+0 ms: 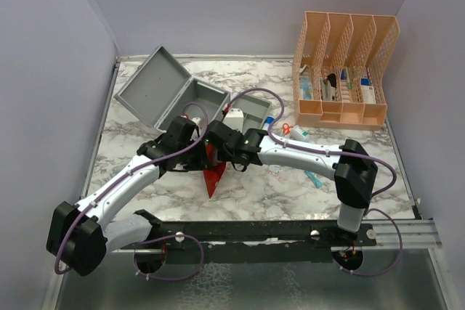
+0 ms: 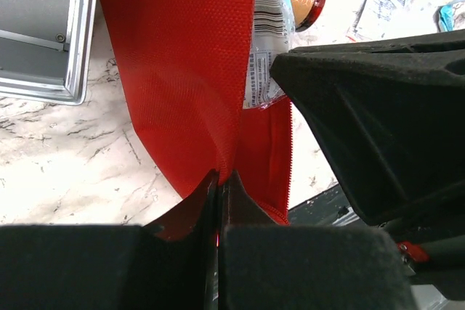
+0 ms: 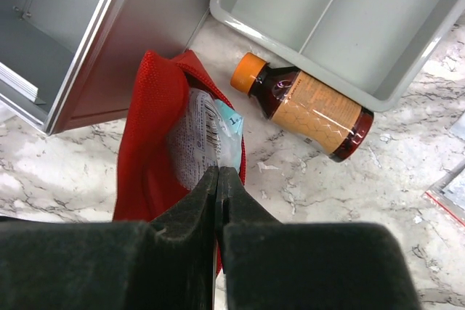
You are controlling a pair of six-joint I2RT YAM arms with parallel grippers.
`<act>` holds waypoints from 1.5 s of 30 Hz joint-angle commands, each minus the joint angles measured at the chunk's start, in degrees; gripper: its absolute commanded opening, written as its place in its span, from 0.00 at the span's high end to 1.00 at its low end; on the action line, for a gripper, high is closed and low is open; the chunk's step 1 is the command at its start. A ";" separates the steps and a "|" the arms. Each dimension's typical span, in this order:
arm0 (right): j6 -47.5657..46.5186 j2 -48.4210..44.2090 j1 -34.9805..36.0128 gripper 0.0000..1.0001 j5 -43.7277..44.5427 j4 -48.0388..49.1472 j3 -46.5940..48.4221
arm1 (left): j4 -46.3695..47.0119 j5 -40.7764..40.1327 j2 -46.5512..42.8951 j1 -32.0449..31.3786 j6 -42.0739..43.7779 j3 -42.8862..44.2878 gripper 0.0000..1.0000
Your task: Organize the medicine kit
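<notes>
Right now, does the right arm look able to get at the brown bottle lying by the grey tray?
Probably not yet. The bottle lies close ahead on bare marble with nothing between, but the right pincer is shut on a packet in the red pouch, so it must let go first.

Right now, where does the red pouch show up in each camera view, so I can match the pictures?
Top external: the red pouch is at the centre of the picture, below the case.
Left wrist: the pouch fills the upper middle and narrows down to the bottom centre.
Right wrist: the pouch is left of centre, with packets in its mouth.
Shared landmark: the grey metal case, up and left of the pouch in every view.
</notes>
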 commanded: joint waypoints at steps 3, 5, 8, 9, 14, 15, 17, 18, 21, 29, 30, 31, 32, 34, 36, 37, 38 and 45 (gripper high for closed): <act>0.85 -1.29 -1.27 0.91 -4.25 5.76 -1.64 | -0.11 0.86 0.96 -0.40 0.82 1.45 1.00; 0.72 -3.40 -1.53 0.81 -5.78 7.84 -3.83 | 0.01 0.84 0.76 -0.38 0.78 1.22 1.00; -0.01 -6.14 -2.05 0.73 -8.55 11.19 -7.01 | 0.22 0.64 0.65 -0.33 1.00 1.09 1.00; -0.13 -6.76 -2.29 0.72 -9.80 11.58 -7.72 | 0.25 0.65 0.65 -0.33 1.09 1.08 1.00; -1.51 -11.69 -3.21 0.72 -12.09 14.43 -11.03 | 0.49 0.66 0.65 -0.33 2.72 1.30 1.00; -1.97 -12.97 -3.38 0.72 -12.07 14.71 -11.80 | 0.40 0.74 0.65 -0.34 3.38 1.33 1.00; -3.02 -15.48 -3.90 0.72 -12.23 14.75 -13.67 | 0.46 1.47 0.65 -0.36 5.25 1.42 1.00; -3.59 -16.91 -4.27 0.72 -12.48 14.79 -14.84 | 0.37 1.78 0.58 -0.40 6.22 1.51 1.00; -4.63 -21.69 -5.62 0.71 -13.01 15.05 -19.81 | 0.20 3.82 0.31 -0.37 8.87 2.05 1.00; -1.28 -33.97 -12.35 0.63 -15.33 11.33 -30.50 | -6.98 8.13 0.56 -0.37 14.32 6.38 1.00; -0.86 -34.75 -12.98 0.62 -14.64 11.02 -31.41 | -7.91 8.63 0.61 -0.37 14.58 7.00 1.00; -0.46 -35.27 -13.75 0.60 -13.66 10.40 -32.16 | -8.64 9.67 0.64 -0.33 15.02 7.64 1.00; -0.11 -35.53 -14.56 0.58 -12.56 9.50 -32.76 | -9.35 10.68 0.77 -0.35 15.83 8.31 1.00; 0.01 -35.50 -16.76 0.56 -11.89 8.34 -33.57 | -10.44 11.62 0.91 -0.34 17.39 9.35 1.00; -0.06 -35.09 -18.66 0.55 -11.98 8.12 -34.27 | -11.40 11.61 1.04 -0.35 18.49 10.24 1.00; -0.38 -34.67 -19.31 0.54 -11.80 8.29 -34.56 | -11.77 11.25 1.23 -0.34 18.81 10.78 1.00; -0.38 -34.10 -20.15 0.54 -11.77 8.21 -34.67 | -12.17 10.88 1.49 -0.38 19.14 11.29 1.00; -3.73 -31.72 -28.09 0.53 -12.49 7.67 -35.23 | -14.59 7.80 4.33 -0.35 18.76 12.90 1.00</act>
